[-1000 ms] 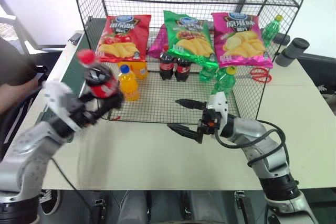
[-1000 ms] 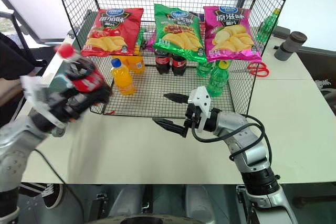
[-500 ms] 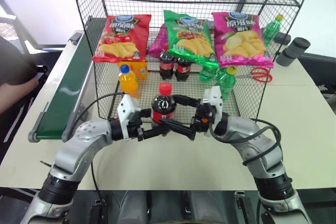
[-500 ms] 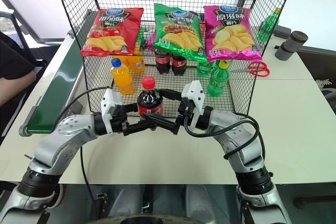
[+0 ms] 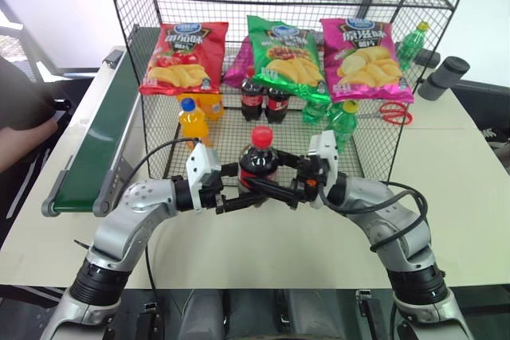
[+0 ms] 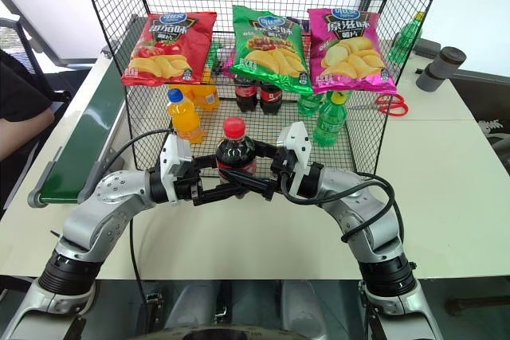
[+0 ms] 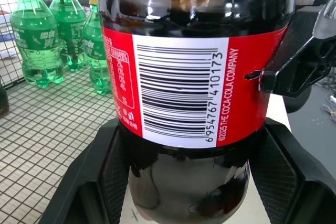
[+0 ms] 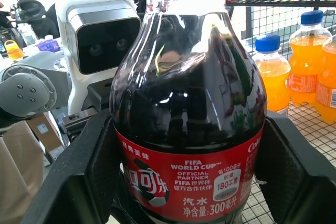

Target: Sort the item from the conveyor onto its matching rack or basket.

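The item, a small cola bottle [image 5: 258, 166] with a red cap and red label, stands upright in the air just in front of the black wire rack [image 5: 223, 149]. My left gripper [image 5: 247, 187] reaches in from the left and is shut on the bottle's lower body. From the right, my right gripper [image 5: 269, 176] is shut on the same bottle. In the left wrist view the barcode side of the bottle [image 7: 184, 93] sits between the pads [image 7: 89, 177]. The right wrist view shows its label [image 8: 189, 187] between black fingers [image 8: 286, 171]. The green conveyor [image 5: 96, 149] runs along the left.
On the rack stand two cola bottles [image 5: 264, 101], orange-drink bottles [image 5: 192, 123] and green bottles [image 5: 343, 121], with three chip bags [image 5: 287, 57] above. Red scissors [image 5: 390, 113] and a grey cylinder [image 5: 445, 77] lie to the right. A person's arm [image 5: 20, 129] rests beyond the conveyor.
My left gripper swung the cola bottle from over the conveyor side to the middle, in front of the rack. The right gripper, open before, has shut on the bottle.
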### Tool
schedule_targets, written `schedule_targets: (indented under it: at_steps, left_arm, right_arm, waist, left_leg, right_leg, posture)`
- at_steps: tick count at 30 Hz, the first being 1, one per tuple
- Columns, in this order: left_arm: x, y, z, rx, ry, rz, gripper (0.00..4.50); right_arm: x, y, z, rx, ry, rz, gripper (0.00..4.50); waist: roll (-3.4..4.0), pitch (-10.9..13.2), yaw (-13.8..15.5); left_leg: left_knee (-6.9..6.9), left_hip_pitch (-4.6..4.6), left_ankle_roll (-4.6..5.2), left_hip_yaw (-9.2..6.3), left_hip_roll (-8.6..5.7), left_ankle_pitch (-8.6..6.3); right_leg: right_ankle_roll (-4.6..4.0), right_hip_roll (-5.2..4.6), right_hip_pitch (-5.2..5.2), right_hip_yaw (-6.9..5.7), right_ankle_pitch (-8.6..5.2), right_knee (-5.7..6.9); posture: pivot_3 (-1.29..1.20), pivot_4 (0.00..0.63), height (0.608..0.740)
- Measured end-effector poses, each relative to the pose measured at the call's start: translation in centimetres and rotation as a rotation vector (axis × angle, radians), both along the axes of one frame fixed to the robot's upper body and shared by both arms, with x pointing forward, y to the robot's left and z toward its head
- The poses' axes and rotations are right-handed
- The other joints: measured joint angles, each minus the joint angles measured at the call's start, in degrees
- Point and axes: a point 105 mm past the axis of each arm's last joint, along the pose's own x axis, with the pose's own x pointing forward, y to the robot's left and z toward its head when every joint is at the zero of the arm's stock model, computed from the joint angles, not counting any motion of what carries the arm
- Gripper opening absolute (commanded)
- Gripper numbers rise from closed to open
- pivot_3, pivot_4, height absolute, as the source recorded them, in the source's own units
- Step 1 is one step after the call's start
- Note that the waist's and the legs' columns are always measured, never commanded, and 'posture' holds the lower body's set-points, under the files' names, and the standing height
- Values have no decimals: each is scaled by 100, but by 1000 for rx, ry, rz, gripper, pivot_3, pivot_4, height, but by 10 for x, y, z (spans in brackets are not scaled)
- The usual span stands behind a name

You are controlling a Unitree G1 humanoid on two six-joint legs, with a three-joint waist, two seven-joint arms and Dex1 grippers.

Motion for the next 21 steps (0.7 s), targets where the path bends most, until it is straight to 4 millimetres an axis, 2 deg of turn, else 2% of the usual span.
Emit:
schedule_targets:
  at_steps: [2,8,12,16,19,21]
  left_arm:
    - [0,1,-1,10,7,1,4423]
    - [7,19,-15,88,-27,104,4423]
    - [17,47,-18,86,-50,255,4423]
    - [17,71,-20,61,-60,378,4423]
    - [16,84,-19,36,-69,457,4423]
    - [15,85,-18,26,-72,470,4423]
  right_arm:
    - [0,2,-2,-2,5,5,2932]
    - [16,0,-5,-11,-43,-88,2932]
    - [49,-8,-8,-7,-112,-292,2932]
    - [75,-18,-28,-84,-180,-466,2932]
    - [87,-16,-51,-103,-165,-548,2932]
    - [94,-12,-58,-97,-162,-589,2932]
  waist:
    - [0,0,-2]
    - [0,0,-2]
    - [1,0,-15]
    - [1,0,-8]
    - [1,1,-20]
    - [3,2,-44]
  left_leg:
    - [0,0,0,0,1,0]
    - [0,1,0,1,1,0]
    - [0,1,0,1,2,0]
    - [-1,-2,-1,5,1,0]
    - [-1,-1,-1,7,0,0]
    - [-1,-1,-2,8,1,1]
  right_leg:
    - [0,1,0,0,0,0]
    - [0,3,-1,1,0,0]
    - [0,2,-5,2,0,5]
    - [0,-10,-5,2,0,1]
    - [0,-12,-6,4,0,3]
    - [0,-13,-9,6,0,9]
  posture:
    - [0,150,740]
    - [0,150,740]
    - [0,150,740]
    - [0,150,740]
    - [0,150,740]
    - [0,150,740]
